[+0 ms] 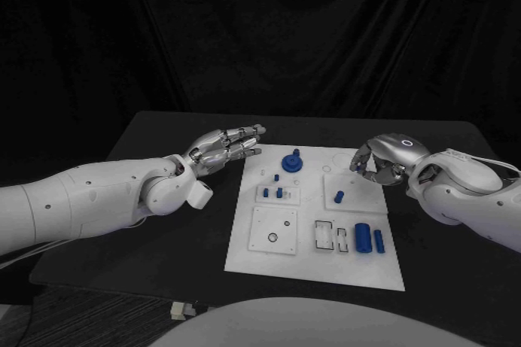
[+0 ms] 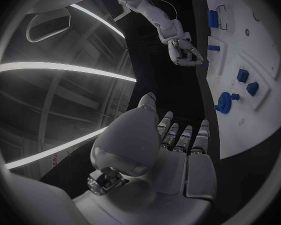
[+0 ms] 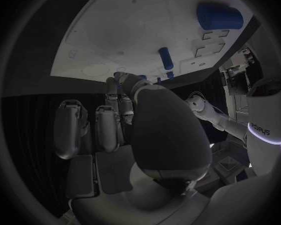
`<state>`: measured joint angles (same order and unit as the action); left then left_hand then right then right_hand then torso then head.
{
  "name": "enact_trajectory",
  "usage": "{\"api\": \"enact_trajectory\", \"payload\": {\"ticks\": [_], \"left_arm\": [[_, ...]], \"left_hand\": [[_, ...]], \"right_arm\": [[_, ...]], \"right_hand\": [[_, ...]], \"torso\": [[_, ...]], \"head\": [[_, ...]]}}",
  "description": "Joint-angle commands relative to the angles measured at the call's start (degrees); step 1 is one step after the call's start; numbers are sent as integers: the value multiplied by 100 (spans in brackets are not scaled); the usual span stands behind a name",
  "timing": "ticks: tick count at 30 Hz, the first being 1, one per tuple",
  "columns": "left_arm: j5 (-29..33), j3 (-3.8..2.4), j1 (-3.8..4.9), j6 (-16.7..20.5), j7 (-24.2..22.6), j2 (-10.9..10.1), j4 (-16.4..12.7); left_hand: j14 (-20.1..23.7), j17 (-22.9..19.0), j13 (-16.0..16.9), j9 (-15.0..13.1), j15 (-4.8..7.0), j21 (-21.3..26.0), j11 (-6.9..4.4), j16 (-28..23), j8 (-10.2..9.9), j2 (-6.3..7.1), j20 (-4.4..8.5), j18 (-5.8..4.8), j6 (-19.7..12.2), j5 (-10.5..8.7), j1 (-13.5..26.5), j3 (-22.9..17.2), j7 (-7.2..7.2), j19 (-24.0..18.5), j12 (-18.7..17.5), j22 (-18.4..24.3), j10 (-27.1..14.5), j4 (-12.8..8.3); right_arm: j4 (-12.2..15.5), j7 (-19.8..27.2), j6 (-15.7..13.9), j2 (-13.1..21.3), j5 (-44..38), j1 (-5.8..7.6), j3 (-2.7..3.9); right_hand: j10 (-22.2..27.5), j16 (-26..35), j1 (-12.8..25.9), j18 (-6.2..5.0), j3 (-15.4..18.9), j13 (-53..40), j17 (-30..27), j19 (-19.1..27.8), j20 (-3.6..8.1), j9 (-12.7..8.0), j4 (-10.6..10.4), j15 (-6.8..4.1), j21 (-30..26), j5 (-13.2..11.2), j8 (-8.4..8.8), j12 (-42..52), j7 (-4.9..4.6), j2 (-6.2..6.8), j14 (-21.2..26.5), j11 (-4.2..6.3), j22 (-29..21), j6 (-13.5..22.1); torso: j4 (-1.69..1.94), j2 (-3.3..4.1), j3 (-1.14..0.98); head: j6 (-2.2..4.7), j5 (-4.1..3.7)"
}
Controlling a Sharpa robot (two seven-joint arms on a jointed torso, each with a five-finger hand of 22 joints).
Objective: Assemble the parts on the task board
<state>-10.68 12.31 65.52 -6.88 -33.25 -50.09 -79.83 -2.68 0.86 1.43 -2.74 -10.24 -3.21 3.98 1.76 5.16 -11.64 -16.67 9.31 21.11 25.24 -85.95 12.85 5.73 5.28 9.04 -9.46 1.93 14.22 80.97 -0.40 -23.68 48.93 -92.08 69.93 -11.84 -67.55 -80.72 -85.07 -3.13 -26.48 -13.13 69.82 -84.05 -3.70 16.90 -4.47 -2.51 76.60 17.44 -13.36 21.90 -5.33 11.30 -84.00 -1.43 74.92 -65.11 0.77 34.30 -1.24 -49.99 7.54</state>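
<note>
The white task board (image 1: pixel 309 253) lies in the middle of the black table. On it stand a round blue knob (image 1: pixel 292 162), a few small blue pieces (image 1: pixel 278 190), a blue peg (image 1: pixel 339 196) and two blue cylinders (image 1: pixel 369 238). My left hand (image 1: pixel 226 147) hovers just left of the board's far left corner, fingers stretched out and holding nothing; its palm (image 2: pixel 172 150) faces the knob (image 2: pixel 225 102). My right hand (image 1: pixel 375 160) hangs over the board's far right corner with its fingers curled, pinching a small blue part (image 3: pixel 142 77) at the fingertips (image 3: pixel 118 80).
The black table (image 1: pixel 163 144) has bare room left of the board and a narrower strip to its right. Its front edge runs just below the board. A small white object (image 1: pixel 182 310) lies below the table's front edge, left of the middle.
</note>
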Motion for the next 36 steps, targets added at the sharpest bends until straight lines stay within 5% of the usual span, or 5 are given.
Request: {"api": "enact_trajectory", "payload": {"ticks": [1,10,19,36], "left_arm": [[46,-6,-10,-78,-42,5,-7],[46,-6,-11,-75,-38,2,-2],[46,-6,-12,-82,-26,-13,-6],[46,-6,-101,-118,-9,-9,9]], "left_hand": [[-28,7,6,-7,-8,-17,15,32,19,7,-11,61,41,31,-54,1,8,46,11,7,8,-37],[-30,7,6,-7,-9,-17,16,34,20,8,-12,60,42,30,-55,1,9,48,8,6,7,-38],[-32,8,6,-7,-11,-19,18,36,23,10,-13,58,44,27,-56,3,11,52,11,0,8,-39],[-30,7,6,-5,-14,-18,22,35,24,12,-14,56,36,23,-55,6,12,51,10,6,8,-39]], "right_arm": [[157,-110,-154,74,1,79,5],[962,-264,-97,220,-20,286,4],[1580,-404,275,73,-65,256,4],[1690,-419,1033,-447,-74,-15,3]], "right_hand": [[-8,27,20,0,-14,-1,-7,-52,29,1,-3,-29,-26,-34,34,-25,-2,22,-224,10,1094,-27],[-24,31,38,-2,-30,23,-10,-46,31,-16,-10,-29,-39,-92,78,-86,-6,35,-225,6,1090,-14],[-19,74,52,-16,-54,47,-89,-17,26,-37,-27,-18,-107,-152,133,-156,-18,18,-206,-9,1071,14],[-21,110,58,-32,-65,61,-149,16,18,-49,-37,-9,-183,-213,165,-204,-26,-10,-187,-17,1048,21]], "torso": [[1,2,-1],[1,3,-4],[4,-3,6],[3,3,4]], "head": [[-1,6],[-1,43],[-1,141],[-1,216]]}}
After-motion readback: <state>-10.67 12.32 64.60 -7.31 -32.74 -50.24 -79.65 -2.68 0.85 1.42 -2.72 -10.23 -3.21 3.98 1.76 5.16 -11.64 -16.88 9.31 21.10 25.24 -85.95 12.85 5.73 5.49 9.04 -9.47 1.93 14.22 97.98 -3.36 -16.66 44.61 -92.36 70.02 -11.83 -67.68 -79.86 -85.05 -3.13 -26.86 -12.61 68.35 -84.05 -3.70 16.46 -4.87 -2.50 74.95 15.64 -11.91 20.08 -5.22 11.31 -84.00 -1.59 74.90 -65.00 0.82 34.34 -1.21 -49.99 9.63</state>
